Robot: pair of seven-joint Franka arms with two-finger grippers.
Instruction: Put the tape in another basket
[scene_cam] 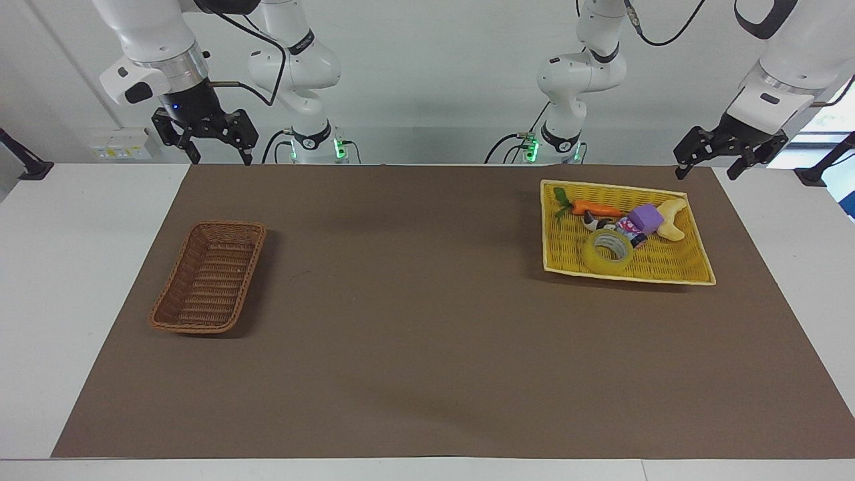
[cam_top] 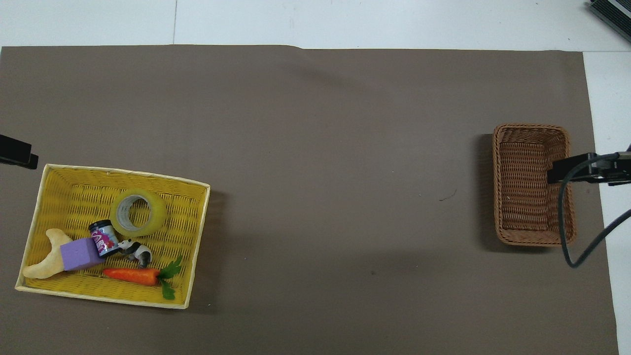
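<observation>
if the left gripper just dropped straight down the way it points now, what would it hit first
Probably the brown mat or bare table near the yellow tray's side farthest from the robots; the open left gripper hangs just outside that rim, though depth is unclear.

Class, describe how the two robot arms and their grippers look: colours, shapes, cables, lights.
Both arms are glossy white with rounded joints and black cables. The right gripper is black under a silver ring; the left gripper is also black. Green lights glow at both bases.
</observation>
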